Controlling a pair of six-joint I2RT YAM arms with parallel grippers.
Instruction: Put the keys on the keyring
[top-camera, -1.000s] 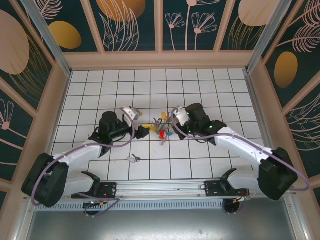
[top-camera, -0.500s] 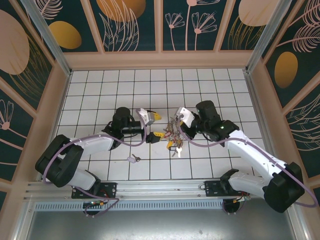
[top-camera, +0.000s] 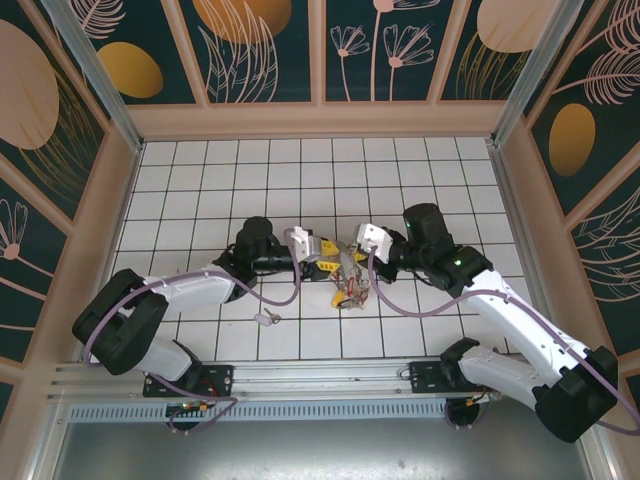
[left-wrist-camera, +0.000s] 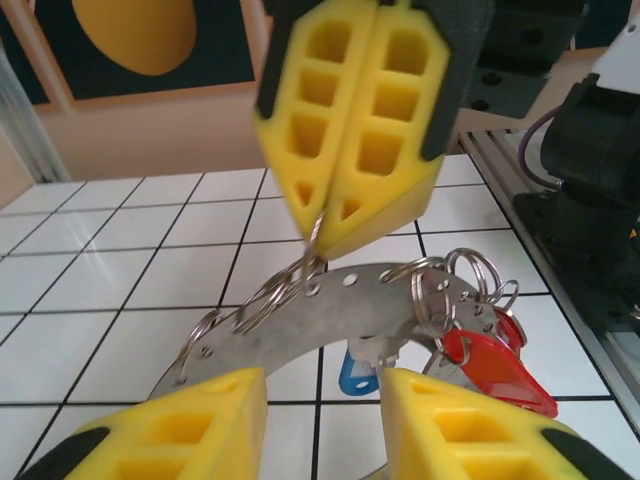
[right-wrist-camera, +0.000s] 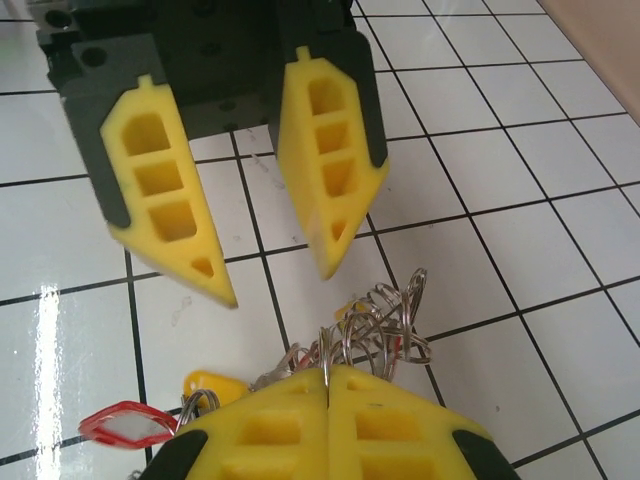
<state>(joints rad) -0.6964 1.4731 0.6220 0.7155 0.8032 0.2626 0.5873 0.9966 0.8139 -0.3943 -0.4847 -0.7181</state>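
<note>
Dangling keyring (left-wrist-camera: 335, 312) is pinched in right pincer's (left-wrist-camera: 319, 236) tips.

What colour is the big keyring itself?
Silvery grey bare metal; the keyring shows best in the left wrist view, a flat band with small holes.

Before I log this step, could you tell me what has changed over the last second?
The left gripper swung right to the keyring, its fingers narrowing but apart, either side of it. The right gripper, shut on a small ring of the keys, lifted the bunch slightly. The loose key stayed put.
</note>
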